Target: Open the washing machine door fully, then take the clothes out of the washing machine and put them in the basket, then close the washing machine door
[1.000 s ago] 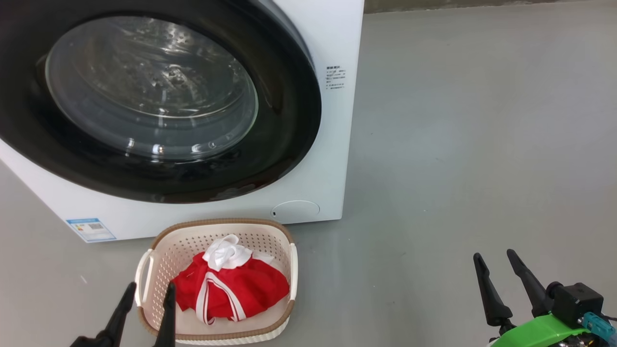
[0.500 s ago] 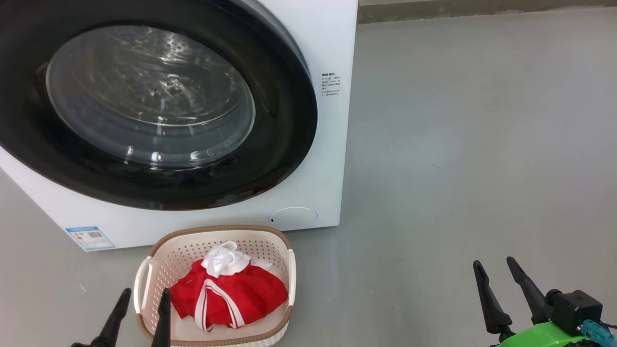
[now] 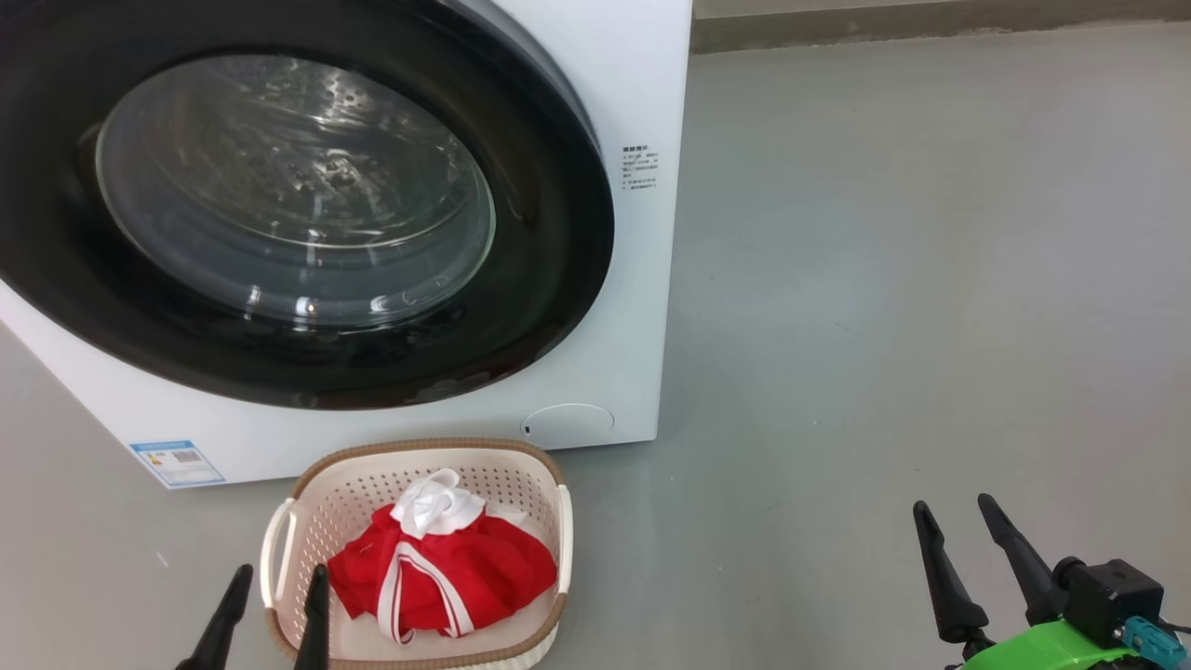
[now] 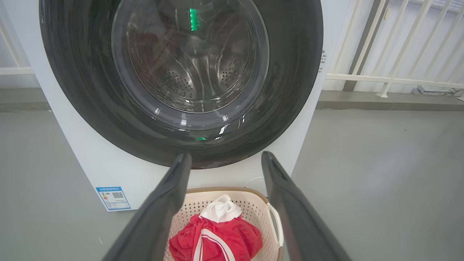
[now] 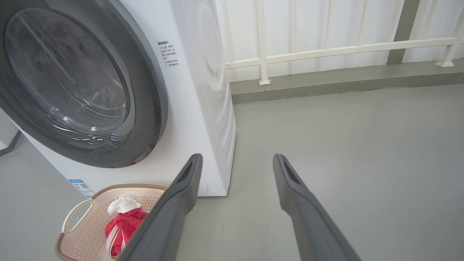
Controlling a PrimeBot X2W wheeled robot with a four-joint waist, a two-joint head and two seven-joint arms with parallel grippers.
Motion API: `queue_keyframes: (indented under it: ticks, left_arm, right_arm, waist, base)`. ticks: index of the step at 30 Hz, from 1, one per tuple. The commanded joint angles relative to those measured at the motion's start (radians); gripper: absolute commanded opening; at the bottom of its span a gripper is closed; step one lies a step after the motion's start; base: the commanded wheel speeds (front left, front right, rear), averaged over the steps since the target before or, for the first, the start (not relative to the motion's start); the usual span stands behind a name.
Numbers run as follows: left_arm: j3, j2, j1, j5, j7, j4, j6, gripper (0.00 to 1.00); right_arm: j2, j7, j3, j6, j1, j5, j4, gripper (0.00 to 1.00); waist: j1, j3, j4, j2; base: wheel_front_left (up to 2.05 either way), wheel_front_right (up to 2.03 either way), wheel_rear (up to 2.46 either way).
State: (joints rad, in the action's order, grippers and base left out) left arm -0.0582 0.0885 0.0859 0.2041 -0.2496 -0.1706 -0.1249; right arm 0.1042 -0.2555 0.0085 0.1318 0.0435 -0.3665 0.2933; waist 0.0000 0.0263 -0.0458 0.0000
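Logged washing machine door (image 3: 298, 186) closed, clothes (image 3: 447, 568) in basket (image 3: 428, 447) before washing machine (image 3: 633, 279), left gripper (image 3: 282, 569), right gripper (image 3: 952, 503) splayed wide, empty.

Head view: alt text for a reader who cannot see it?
Red and white clothes lie in the basket before the washing machine, its door shut. The left hand and right hand hover open, empty, low.
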Motion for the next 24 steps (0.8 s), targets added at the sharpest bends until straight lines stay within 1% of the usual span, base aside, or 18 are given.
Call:
queue_keyframes:
  ticks: [1,5,6,14,16,19,22,24]
  left_arm:
    - [-0.029,0.021,-0.017,0.011,-0.012,0.026,-0.006,1.00]
    - [-0.030,0.022,-0.019,0.021,-0.012,0.026,-0.006,1.00]
    - [0.001,0.000,0.000,0.011,0.000,0.000,0.000,0.00]
    - [0.012,-0.040,0.002,0.012,0.004,-0.103,0.001,0.00]
    - [0.015,-0.043,0.002,0.012,0.004,-0.115,0.001,0.00]
    - [0.014,-0.044,-0.002,0.042,0.012,-0.117,0.001,0.00]
    - [0.012,-0.044,-0.006,0.075,0.021,-0.115,0.001,0.00]
    - [0.011,-0.044,-0.008,0.097,0.026,-0.114,0.001,0.00]
  right_arm:
    - [0.016,-0.006,0.018,-0.001,0.003,0.011,-0.028,1.00]
    - [0.017,-0.006,0.019,-0.001,0.002,0.012,-0.031,1.00]
    - [0.000,0.000,0.000,0.000,0.000,0.000,-0.005,0.00]
    - [-0.041,0.001,0.009,0.000,0.000,-0.004,0.100,0.00]
    - [-0.046,0.001,0.009,0.000,0.000,-0.005,0.112,0.00]
    - [-0.047,0.009,0.007,0.000,-0.003,-0.031,0.112,0.00]
    - [-0.047,0.017,0.004,0.000,-0.006,-0.062,0.107,0.00]
    - [-0.047,0.023,0.002,0.000,-0.008,-0.082,0.104,0.00]
  waist:
    - [0.0000,0.001,0.000,0.0000]
    - [0.0000,0.003,-0.002,0.0000]
    - [0.0000,0.003,-0.002,0.0000]
    - [0.0000,0.003,-0.002,0.0000]
    - [0.0000,0.003,-0.002,0.0000]
    - [0.0002,0.003,-0.001,0.0000]
    - [0.0021,0.000,0.000,0.0000]
    - [0.0021,-0.001,0.001,0.0000]
  base:
    - [0.00,0.00,0.00]
    - [0.00,0.00,0.00]
    - [0.00,0.00,0.00]
    - [0.00,0.00,0.00]
    - [0.00,0.00,0.00]
    - [0.00,0.00,0.00]
    - [0.00,0.00,0.00]
    - [0.00,0.00,0.00]
